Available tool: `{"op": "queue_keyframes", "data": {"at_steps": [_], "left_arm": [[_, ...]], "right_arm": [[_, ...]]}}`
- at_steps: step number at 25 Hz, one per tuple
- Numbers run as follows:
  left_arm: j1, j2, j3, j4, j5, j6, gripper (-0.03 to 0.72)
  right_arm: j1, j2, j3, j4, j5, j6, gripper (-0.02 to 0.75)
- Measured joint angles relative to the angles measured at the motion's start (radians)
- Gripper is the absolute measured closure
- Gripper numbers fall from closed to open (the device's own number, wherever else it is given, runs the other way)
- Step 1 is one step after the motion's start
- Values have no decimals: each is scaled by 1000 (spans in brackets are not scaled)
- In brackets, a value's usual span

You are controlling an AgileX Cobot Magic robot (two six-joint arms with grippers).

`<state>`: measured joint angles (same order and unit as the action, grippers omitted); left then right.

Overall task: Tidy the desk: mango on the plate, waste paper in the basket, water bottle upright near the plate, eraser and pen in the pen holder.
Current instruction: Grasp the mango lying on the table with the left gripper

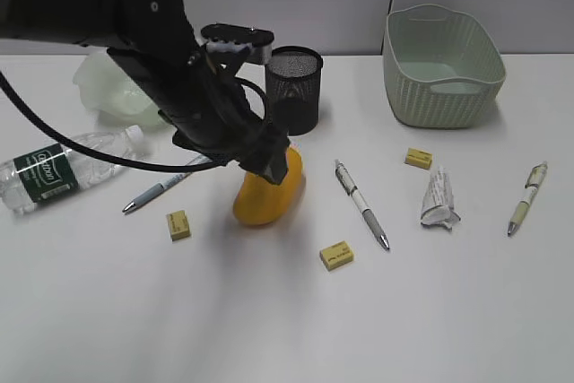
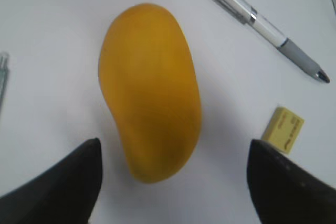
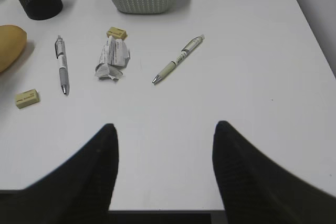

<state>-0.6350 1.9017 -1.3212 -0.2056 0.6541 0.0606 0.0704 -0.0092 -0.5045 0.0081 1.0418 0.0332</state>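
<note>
A: How does the fruit look?
B: The smooth yellow-orange oblong mango (image 2: 149, 90) lies unblemished mid-desk, near the black mesh cylindrical pen holder (image 1: 293, 89).
A: And the arms?
B: The left gripper (image 2: 173, 174) hovers above it, jaws spread wide, empty; the right gripper (image 3: 165, 169) likewise gapes, empty.

left tool (image 2: 173, 182) jaws spread, lowered | right tool (image 3: 165, 171) jaws spread
</note>
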Motion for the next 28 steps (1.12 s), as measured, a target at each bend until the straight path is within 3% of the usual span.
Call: {"op": "queue_keyframes", "data": {"at_steps": [21, 25, 28], "left_arm": [[0, 175, -3, 6, -174, -45, 29], [0, 194, -3, 6, -185, -45, 52], [0, 202, -3, 6, -186, -45, 110]], "right_arm": [[0, 0, 0, 0, 0, 0, 280], [0, 0, 0, 0, 0, 0, 280], [0, 0, 0, 0, 0, 0, 280]]}}
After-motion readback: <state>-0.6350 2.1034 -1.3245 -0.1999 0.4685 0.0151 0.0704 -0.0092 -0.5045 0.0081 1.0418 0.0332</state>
